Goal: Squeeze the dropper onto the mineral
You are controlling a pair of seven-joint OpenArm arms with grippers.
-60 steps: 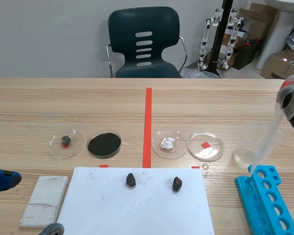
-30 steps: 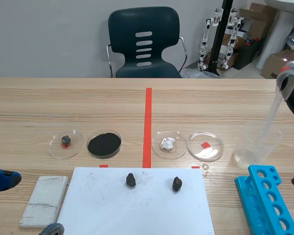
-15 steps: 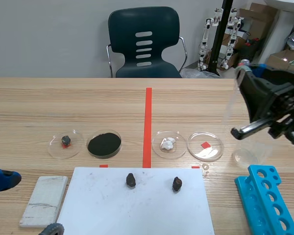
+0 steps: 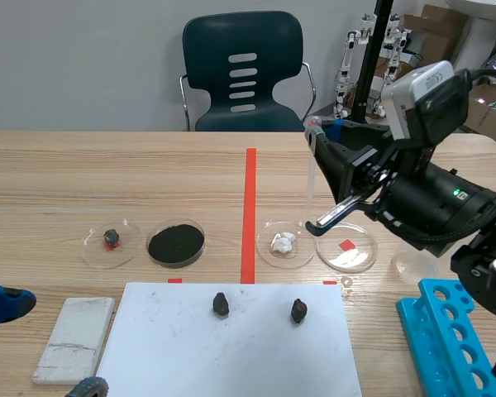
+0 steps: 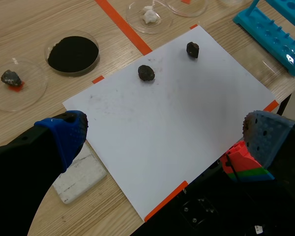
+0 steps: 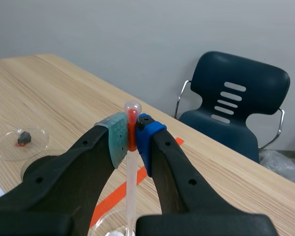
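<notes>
Now the right gripper [image 4: 317, 132] hangs above the middle of the worktop [image 4: 107, 182], its fingers pinching the dropper [image 4: 311, 178] near its bulb end. The dropper stands upright, its tip above the petri dish [image 4: 266, 255] with the white lump [image 4: 283, 242], just right of the red tape line. Nearer, the left dark mineral [image 4: 221, 304] and the right dark mineral [image 4: 298, 311] lie on the white sheet [image 4: 231, 356]. The left gripper [image 5: 162, 135] hovers at the near left, fingers spread, holding nothing.

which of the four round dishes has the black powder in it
The dish just left of the red tape line. The other three hold a dark stone, white lumps, or only a red mark.
</notes>
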